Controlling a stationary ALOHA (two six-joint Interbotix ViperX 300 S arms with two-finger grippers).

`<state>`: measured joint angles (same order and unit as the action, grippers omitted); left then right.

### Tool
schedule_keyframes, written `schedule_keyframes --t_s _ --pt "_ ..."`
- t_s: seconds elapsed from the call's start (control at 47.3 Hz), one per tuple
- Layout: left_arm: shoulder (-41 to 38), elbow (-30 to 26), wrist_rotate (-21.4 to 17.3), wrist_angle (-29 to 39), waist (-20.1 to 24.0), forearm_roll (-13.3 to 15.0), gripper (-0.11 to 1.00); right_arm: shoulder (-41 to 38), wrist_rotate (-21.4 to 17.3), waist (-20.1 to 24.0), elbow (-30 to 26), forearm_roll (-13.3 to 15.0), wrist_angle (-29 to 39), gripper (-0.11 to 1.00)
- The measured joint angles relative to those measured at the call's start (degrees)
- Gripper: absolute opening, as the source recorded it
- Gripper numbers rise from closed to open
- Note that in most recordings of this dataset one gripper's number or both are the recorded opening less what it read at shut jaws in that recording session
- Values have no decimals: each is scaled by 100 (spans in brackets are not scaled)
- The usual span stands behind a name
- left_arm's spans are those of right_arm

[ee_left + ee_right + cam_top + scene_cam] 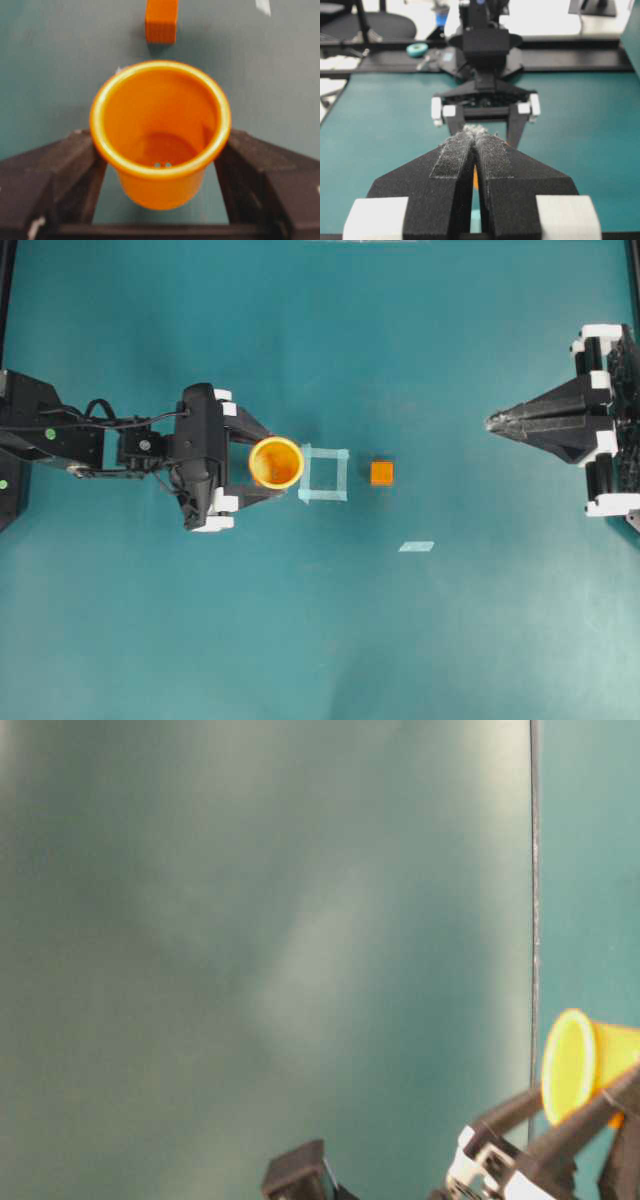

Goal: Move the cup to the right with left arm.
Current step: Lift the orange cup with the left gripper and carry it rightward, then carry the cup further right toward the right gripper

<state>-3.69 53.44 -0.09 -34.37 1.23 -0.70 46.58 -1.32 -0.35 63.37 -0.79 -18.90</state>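
Left gripper (268, 462) fingers flanking the cup (276, 462), seemingly clasping it, taped square (325, 473) just beside, orange cube (382, 473) beyond, right gripper (497, 422) pinched closed, well apart.

In the table-level view we see mostly a blurry green-grey haze. The cup (578, 1065) is cut off by the right edge there, and the left gripper (545, 1145) runs off the bottom edge. In the left wrist view the orange cube (161, 21) is cut by the top edge, and we cannot tell if the fingers (60, 175) touch the cup. In the right wrist view the right gripper (474, 137) hides nearly all of the cup; only 1 thin orange sliver shows.
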Motion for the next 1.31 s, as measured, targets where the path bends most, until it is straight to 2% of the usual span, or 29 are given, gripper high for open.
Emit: schedule_keyframes --t_s 0.232,0.824,1.31 --pt "-97 -519 0 167 9 0 66 0 18 0 0 9 0 -1" --pt "-914 -1995 -62 483 9 -26 66 105 26 9 0 9 0 -1" --pt "-1916 -3718 -88 1055 -26 -53 66 229 0 0 -9 9 53 -1"
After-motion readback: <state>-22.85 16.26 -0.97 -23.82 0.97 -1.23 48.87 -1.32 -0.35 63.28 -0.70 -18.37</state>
